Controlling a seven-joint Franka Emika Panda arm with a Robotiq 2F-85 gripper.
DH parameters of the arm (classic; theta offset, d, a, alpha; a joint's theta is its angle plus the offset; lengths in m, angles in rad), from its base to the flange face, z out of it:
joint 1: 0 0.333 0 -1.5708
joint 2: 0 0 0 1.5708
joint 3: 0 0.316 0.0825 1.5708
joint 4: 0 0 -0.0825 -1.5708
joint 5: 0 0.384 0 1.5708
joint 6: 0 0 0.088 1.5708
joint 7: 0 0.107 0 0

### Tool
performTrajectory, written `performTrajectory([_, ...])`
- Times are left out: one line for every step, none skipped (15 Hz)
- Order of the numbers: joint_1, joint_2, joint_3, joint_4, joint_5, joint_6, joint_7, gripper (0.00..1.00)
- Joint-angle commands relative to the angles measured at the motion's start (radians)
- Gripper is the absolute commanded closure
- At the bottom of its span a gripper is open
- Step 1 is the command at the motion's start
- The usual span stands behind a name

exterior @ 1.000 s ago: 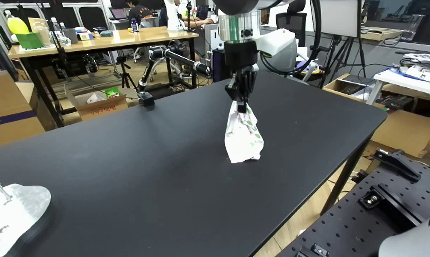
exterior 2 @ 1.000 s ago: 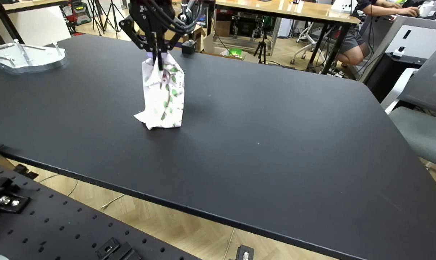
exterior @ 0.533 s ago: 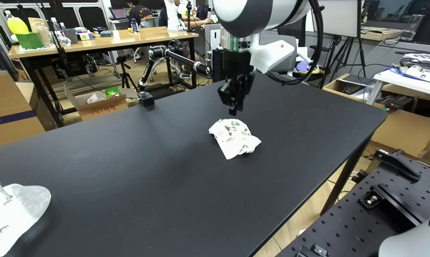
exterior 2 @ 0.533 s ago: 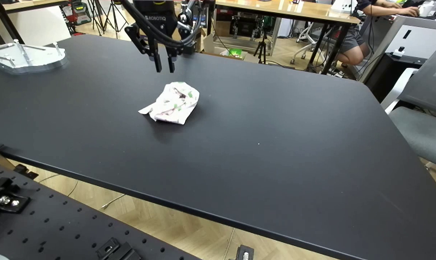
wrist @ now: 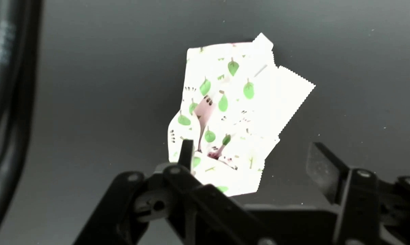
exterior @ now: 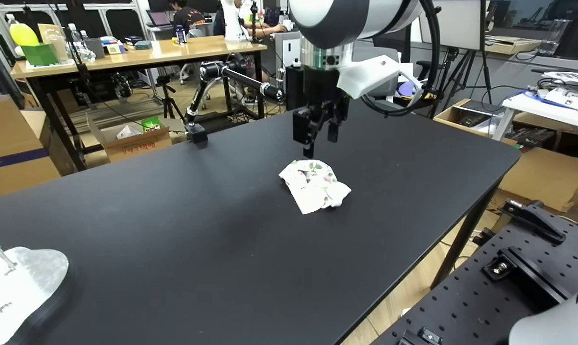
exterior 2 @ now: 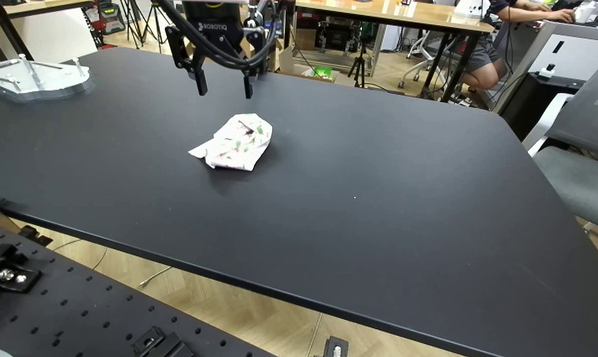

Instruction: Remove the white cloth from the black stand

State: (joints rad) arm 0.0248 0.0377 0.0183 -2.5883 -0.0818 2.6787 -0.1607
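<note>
Jaws spread, clear of white cloth point(exterior 2: 239, 144) on bench point(exterior 2: 403, 188); carton point(exterior: 126, 149) past far edge holds green packet point(exterior: 151, 124), white item point(exterior: 127, 132).

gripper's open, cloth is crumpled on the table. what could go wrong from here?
Weak pinch: the gripper is open and the white cloth lies in loose folds, so closing may catch only a top layer and slip.
Hard contact: reaching deeper, the fingers could press into the black table, since the cloth lies low on it.
Dragging: in an exterior view, a loose corner juts out from the cloth and might trail on a lift.
</note>
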Motion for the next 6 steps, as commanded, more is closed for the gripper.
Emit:
performTrajectory([0.005, -0.077, 0.009, -0.041, 0.016, -0.07, 0.04, 0.0])
performTrajectory([0.001, -0.021, 0.006, -0.006, 0.018, -0.042, 0.0, 0.01])
performTrajectory([0.002, -0.031, 0.007, -0.011, 0.02, -0.052, 0.001, 0.0])
performTrajectory([0.003, -0.04, 0.007, -0.017, 0.02, -0.055, 0.002, 0.0])
performTrajectory([0.003, -0.046, 0.006, -0.021, 0.02, -0.058, 0.002, 0.0])
performTrajectory([0.003, -0.049, 0.006, -0.023, 0.02, -0.061, 0.002, 0.0])
